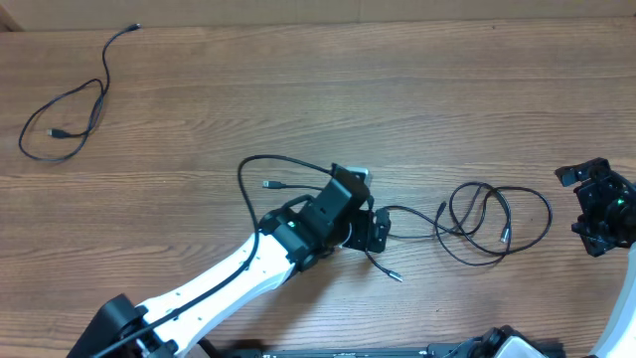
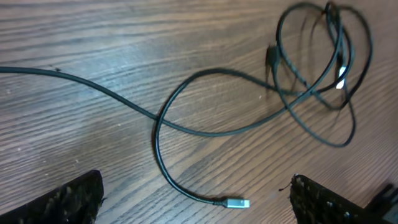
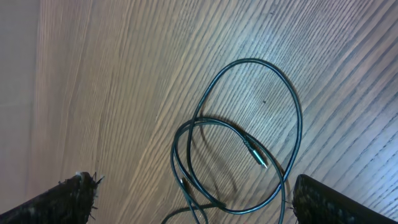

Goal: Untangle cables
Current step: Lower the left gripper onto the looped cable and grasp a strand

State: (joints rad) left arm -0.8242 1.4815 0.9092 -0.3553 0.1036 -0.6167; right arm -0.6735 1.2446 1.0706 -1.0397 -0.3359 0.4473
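Left gripper (image 1: 379, 231), jaws apart, hovers over a loose plug end (image 2: 236, 203); the knotted cables (image 1: 495, 225) lie at its 3 o'clock, stretched 9-to-3. My right gripper (image 1: 599, 211), also spread, sits just beyond them, nearer the loops. One separate cable (image 1: 62, 117) rests well apart at 10 o'clock.
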